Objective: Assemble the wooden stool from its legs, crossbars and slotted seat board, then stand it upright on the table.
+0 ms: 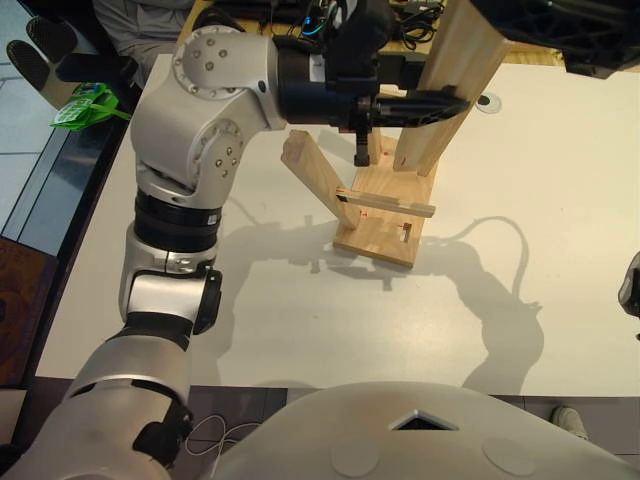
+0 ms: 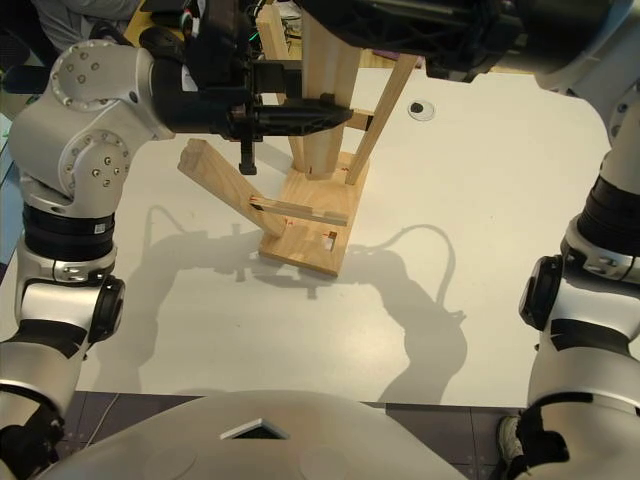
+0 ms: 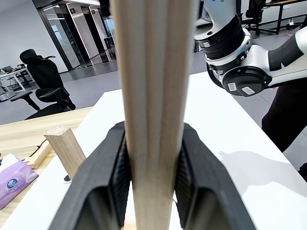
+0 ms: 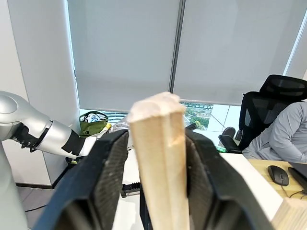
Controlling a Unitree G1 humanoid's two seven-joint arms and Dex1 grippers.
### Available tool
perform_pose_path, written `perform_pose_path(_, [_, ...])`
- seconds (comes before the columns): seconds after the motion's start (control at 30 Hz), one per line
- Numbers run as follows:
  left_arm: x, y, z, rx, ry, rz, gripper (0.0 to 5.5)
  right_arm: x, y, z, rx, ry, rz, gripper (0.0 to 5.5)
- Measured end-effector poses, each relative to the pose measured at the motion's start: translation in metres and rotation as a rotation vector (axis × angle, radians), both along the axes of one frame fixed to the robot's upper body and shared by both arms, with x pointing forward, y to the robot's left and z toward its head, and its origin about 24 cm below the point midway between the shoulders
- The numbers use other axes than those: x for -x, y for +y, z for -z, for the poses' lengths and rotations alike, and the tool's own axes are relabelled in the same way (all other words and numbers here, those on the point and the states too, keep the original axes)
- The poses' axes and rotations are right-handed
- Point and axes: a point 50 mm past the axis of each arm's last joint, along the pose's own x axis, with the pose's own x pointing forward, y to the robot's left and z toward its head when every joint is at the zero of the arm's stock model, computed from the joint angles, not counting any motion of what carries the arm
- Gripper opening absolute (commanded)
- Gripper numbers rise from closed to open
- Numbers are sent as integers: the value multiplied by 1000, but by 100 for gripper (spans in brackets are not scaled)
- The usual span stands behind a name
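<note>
The slotted seat board (image 1: 383, 238) lies flat on the white table. An upright wooden leg (image 1: 452, 75) hangs loose above it, and my left gripper (image 1: 440, 102) is shut on that leg partway up; the left wrist view shows the leg (image 3: 153, 86) clamped between the black fingers (image 3: 108, 177). My right gripper (image 4: 156, 136) is shut on the top end of a leg (image 4: 160, 158), high above the board; its arm (image 2: 440, 30) crosses the top of the right eye view. A second leg (image 2: 215, 170) leans tilted at the board's left, joined to a thin crossbar (image 2: 305, 212). A slimmer piece (image 2: 380, 110) stands beside the upright leg.
A small round grommet (image 1: 487, 101) sits in the table beyond the stool. A green bag (image 1: 85, 105) lies off the table's far left corner, and cables crowd the far edge. The tabletop (image 1: 300, 320) in front of and right of the board is bare.
</note>
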Motion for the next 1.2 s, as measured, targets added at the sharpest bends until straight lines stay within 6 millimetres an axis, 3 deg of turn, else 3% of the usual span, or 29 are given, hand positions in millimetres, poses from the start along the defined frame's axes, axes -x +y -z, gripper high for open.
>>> perform_pose_path(0.07, [1, -1, 1, -1, 1, 6, 102, 0, -1, 0, 5, 6, 2, 117])
perform_pose_path(0.33, [5, -3, 4, -4, 23, 24, 102, 5, -3, 4, 8, -20, 8, 113])
perform_pose_path(0.37, [6, -4, 3, -2, 22, 27, 141, 7, -3, 3, 6, -30, 10, 113])
perform_pose_path(0.57, [6, -3, -5, 64, 10, 5, 226, 7, -2, 5, -22, -37, 26, 109])
perform_pose_path(0.67, [2, 8, -19, 135, -21, -63, 268, 5, -9, -3, -86, -81, 100, 104])
perform_pose_path(0.77, [-3, 23, -36, 229, -57, -141, 268, 2, -18, -5, -114, -108, 181, 103])
perform_pose_path(0.93, [-6, 72, -69, 558, -136, -462, 268, 2, -26, -11, -219, -159, 259, 103])
perform_pose_path(1.03, [-6, 118, -86, 803, -203, -727, 268, 0, -31, -6, -306, -151, 345, 103])
perform_pose_path(1.07, [-8, 134, -80, 806, -205, -819, 268, 0, -34, -4, -337, -150, 387, 103])
perform_pose_path(1.13, [-11, 154, -48, 678, -183, -984, 268, 1, -41, 4, -377, -130, 466, 103])
perform_pose_path(1.2, [-8, 166, 12, 451, -77, -1096, 268, 5, -47, 9, -410, -113, 535, 103])
